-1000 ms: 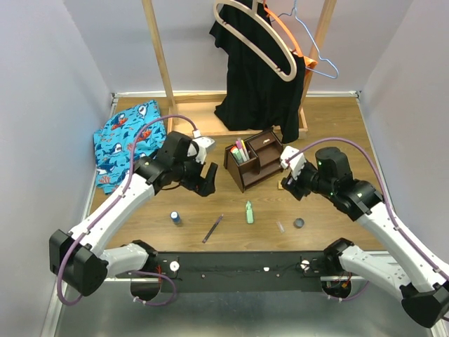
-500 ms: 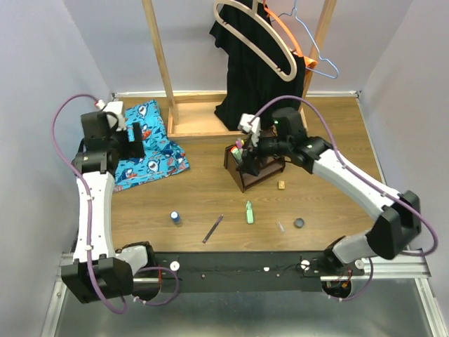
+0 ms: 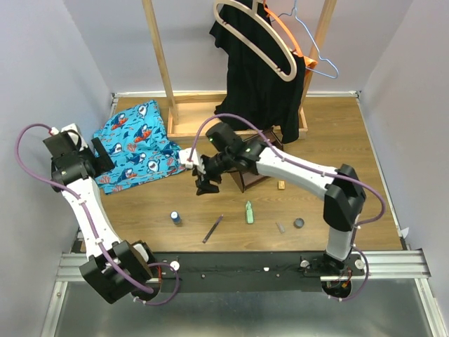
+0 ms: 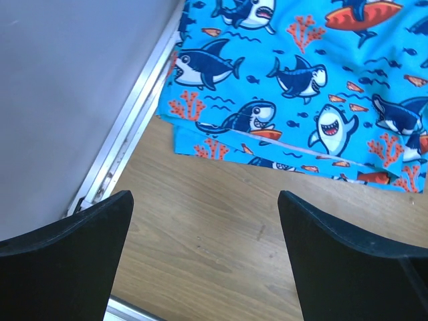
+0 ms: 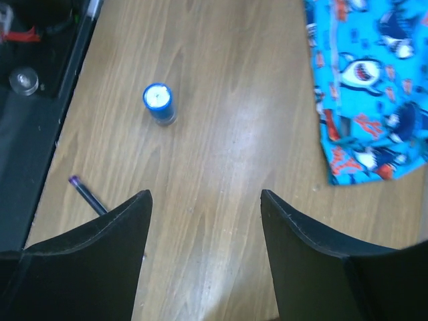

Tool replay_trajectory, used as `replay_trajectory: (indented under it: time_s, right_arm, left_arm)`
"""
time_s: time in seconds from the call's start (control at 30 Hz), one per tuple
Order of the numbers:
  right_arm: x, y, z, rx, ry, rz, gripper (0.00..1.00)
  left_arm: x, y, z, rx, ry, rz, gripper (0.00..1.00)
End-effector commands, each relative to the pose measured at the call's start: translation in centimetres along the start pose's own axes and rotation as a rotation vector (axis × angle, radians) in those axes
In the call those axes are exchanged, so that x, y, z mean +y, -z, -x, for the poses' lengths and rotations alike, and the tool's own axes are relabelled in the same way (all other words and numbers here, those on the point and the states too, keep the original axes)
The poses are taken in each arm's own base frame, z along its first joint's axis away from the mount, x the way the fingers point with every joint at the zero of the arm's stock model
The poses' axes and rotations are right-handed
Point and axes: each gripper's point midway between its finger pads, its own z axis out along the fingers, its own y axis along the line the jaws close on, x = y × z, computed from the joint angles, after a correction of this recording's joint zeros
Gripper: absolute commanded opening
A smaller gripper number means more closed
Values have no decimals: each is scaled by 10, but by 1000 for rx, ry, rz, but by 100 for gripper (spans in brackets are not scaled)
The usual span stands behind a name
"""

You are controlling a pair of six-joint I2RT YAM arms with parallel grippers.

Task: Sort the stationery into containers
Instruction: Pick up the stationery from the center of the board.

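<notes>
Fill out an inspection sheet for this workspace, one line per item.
Surface: wooden table, bare between items.
Job's things: bottle, pen, green marker, disc and eraser loose on the table; organizer partly hidden by the right arm.
Clutter: shark cloth.
Grippers: left gripper open, empty, at the cloth's edge; right gripper open, empty, over wood near the bottle.
Cables: purple cables loop along both arms.
Surroundings: rack, black garment, hangers.

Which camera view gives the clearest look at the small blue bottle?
The right wrist view: the blue bottle appears close and unobstructed, with its white top facing the camera. In the top external view the bottle is tiny. The left wrist view misses it, showing mostly the shark cloth.
</notes>
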Motion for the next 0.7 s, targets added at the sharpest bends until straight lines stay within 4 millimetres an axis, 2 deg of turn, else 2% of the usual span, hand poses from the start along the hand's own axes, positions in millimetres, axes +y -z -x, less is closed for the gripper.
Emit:
replay_trajectory:
  time_s: [0.0,0.17,0.33,0.67]
  right_arm:
    - [29,-35,-13,79,157,117,73]
    - [48,-68,-22,108,245,182,72]
    - [43,-88,-19,109,224,187,67]
    - [41,-115,-30,108,191,206,67]
  left_arm:
    - [6,7,6,-35,55,-10,99]
    - [8,6,2,-31,87,-15,99]
    - [4,3,-3,-15,123,-37,99]
    - [5,4,4,-16,100,-34,99]
